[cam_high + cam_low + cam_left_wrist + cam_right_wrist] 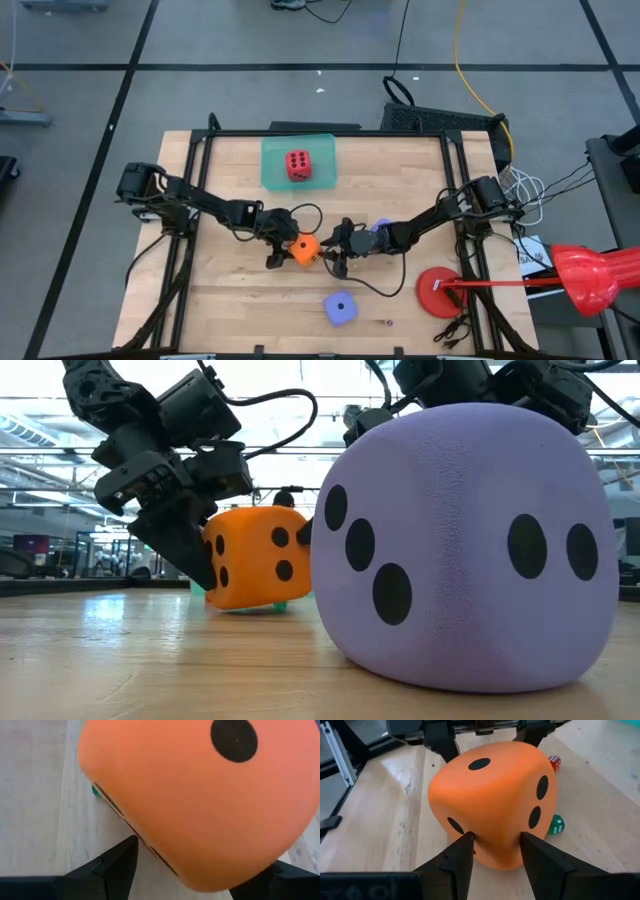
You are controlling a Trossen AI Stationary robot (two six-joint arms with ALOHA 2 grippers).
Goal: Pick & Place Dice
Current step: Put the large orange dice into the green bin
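The orange die (305,250) sits mid-table between my two grippers. My right gripper (495,852) is shut on it from the table's right. My left gripper (200,870) stands open on the die's left, one finger on each side. A red die (298,165) rests on the teal tray (272,170) at the far edge. One purple die (470,550) lies near the front edge. Another purple die (380,228) is partly hidden behind my right arm. My left gripper has the orange die between its open fingers (117,865); I cannot tell whether they touch it. My right gripper pinches the die's lower corner (495,845) on the side facing it between its two fingers. The fingers come from the table's right, slanting slightly down. The die sits tilted, its underside at or just above the table.
A tiny green die (556,826) and a tiny red die (554,762) lie on the wood just beside the orange die. A red round base (440,292) with a red object stands at the front right. Cables run across the table between the arms.
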